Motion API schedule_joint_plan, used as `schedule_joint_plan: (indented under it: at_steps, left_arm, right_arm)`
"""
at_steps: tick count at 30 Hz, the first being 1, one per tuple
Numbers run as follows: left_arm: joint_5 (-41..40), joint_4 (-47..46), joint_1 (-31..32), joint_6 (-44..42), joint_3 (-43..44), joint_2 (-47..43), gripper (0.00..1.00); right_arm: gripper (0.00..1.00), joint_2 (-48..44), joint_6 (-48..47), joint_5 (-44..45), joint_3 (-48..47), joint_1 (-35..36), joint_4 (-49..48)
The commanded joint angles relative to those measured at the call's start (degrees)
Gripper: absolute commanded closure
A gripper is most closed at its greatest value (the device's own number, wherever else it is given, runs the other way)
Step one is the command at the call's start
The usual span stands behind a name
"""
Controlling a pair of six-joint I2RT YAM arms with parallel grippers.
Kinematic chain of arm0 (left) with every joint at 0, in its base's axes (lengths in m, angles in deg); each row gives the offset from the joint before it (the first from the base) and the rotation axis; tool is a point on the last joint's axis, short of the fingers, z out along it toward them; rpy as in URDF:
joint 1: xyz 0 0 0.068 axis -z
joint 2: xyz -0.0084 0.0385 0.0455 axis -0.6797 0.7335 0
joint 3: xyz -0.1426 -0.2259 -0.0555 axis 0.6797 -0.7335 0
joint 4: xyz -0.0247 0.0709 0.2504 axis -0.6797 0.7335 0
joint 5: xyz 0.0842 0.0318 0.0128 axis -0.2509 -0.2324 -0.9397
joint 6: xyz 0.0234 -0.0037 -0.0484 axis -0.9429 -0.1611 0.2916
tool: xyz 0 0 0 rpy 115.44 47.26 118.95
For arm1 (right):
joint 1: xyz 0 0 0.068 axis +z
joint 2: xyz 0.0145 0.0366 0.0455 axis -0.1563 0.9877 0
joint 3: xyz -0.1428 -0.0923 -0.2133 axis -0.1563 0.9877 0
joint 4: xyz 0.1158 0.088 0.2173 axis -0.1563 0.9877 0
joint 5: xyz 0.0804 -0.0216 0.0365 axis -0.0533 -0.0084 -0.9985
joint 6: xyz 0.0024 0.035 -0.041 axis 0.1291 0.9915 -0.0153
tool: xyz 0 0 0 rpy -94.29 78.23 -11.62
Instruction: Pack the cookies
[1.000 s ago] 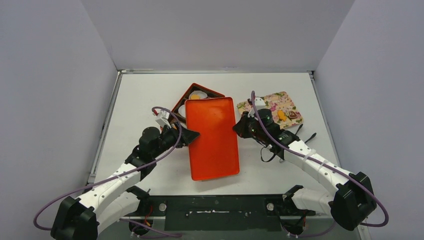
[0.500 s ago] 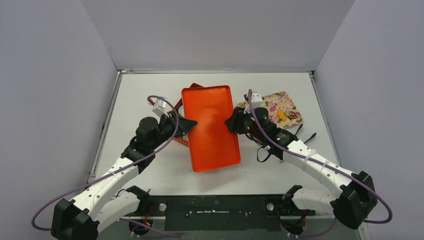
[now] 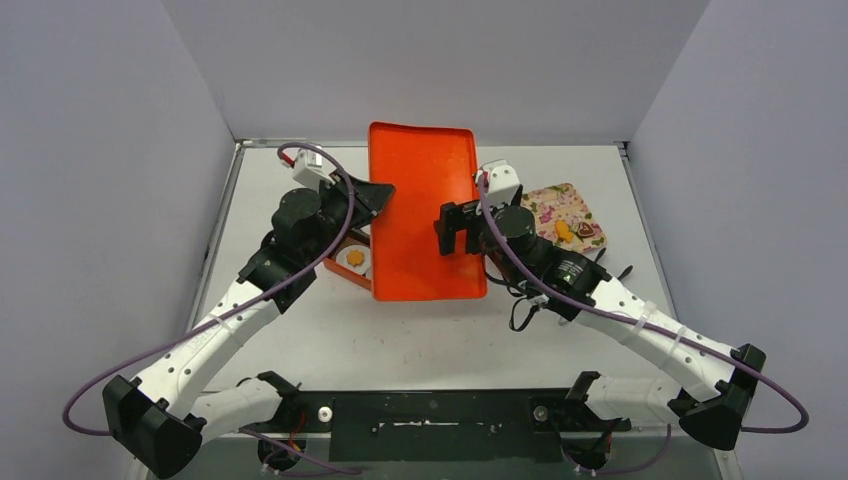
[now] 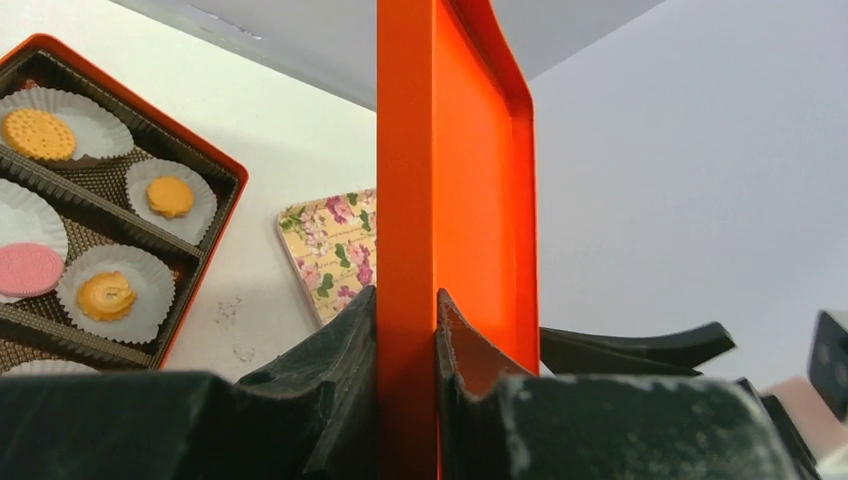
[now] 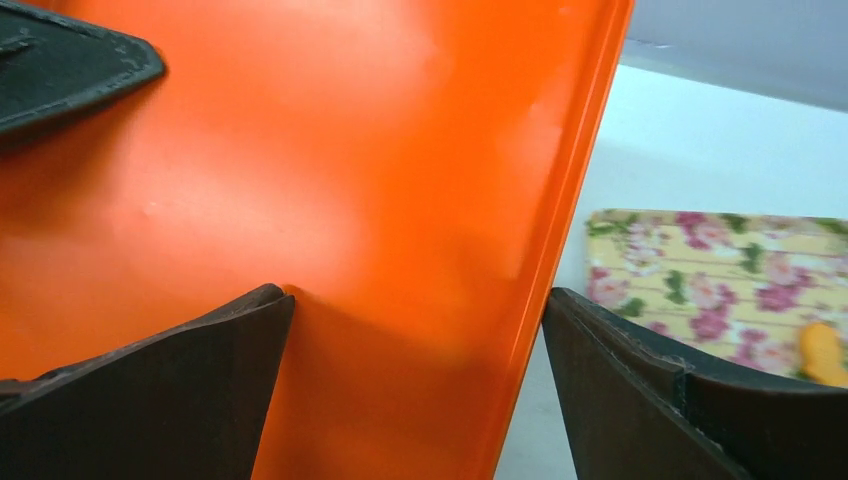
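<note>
Left gripper is pinching the flat orange rectangular lid by its edge, holding it upright. Right gripper is standing spread astride the rim, not gripping. Small round cookies are lying in the orange partitioned box, with others on the floral tray. With one pinch bearing the lid, it wants moving slowly and well clear of both.

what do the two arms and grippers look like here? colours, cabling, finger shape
The left arm and right arm have white links with black joint housings. A purple cable runs loosely along each arm, and a small white block sits at each wrist. The left gripper and right gripper each have two matte black fingers, curved and tapering, with a dusty, scuffed look.
</note>
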State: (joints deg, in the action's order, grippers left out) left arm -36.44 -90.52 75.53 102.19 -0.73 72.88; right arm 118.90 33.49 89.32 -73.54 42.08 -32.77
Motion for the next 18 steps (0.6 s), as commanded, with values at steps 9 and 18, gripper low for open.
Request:
schedule_joint_plan:
  at_steps: [9, 18]
  left_arm:
    - [-15.96, 1.92, 2.89, 1.07, 5.66, 6.62, 1.00]
    - [-21.09, 4.43, 2.89, 0.72, 7.06, 7.82, 1.00]
  right_arm:
    - [0.00, -0.60, -5.06, 26.37, -6.54, 9.61, 3.70]
    - [0.00, -0.64, -10.62, 8.92, -7.71, 8.57, 1.21]
